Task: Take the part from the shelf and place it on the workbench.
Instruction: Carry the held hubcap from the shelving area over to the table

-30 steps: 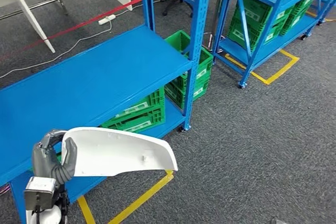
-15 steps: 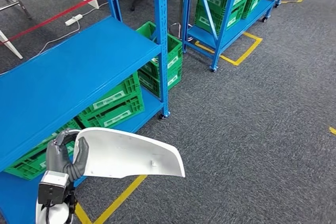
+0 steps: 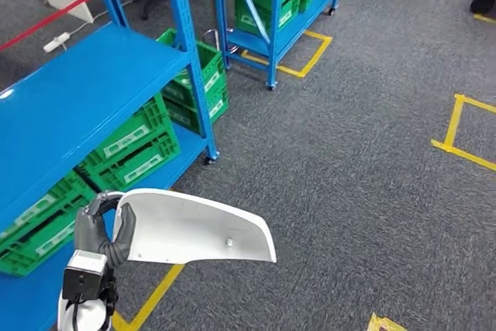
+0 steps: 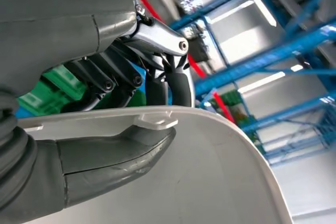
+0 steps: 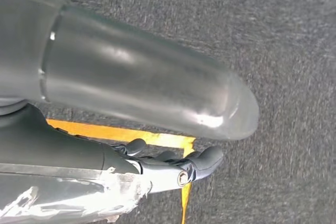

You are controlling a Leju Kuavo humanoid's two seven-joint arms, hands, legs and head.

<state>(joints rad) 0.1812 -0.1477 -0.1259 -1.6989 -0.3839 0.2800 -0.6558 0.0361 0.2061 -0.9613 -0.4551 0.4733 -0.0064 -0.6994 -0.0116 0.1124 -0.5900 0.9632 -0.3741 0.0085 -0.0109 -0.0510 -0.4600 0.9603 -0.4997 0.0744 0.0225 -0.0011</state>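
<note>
The part (image 3: 193, 230) is a long, curved white panel with a small clip on its face. My left hand (image 3: 102, 230) grips it by one end and holds it level above the carpet, its free end pointing right. In the left wrist view the thumb (image 4: 115, 156) lies across the white part (image 4: 206, 182) and the dark fingers (image 4: 118, 82) wrap its edge from the other side. My right hand (image 5: 130, 93) hangs over the grey carpet with its fingers (image 5: 198, 161) stretched out, holding nothing.
A blue shelf (image 3: 70, 98) stands at the left with green crates (image 3: 129, 145) on its lower level. A second blue rack (image 3: 275, 5) with crates stands behind it. Yellow tape marks (image 3: 462, 129) cross the grey carpet on the right.
The whole picture has shifted: the camera has turned right, so the blue shelf slid leftwards and more carpet shows. The white part stays in my left hand.
</note>
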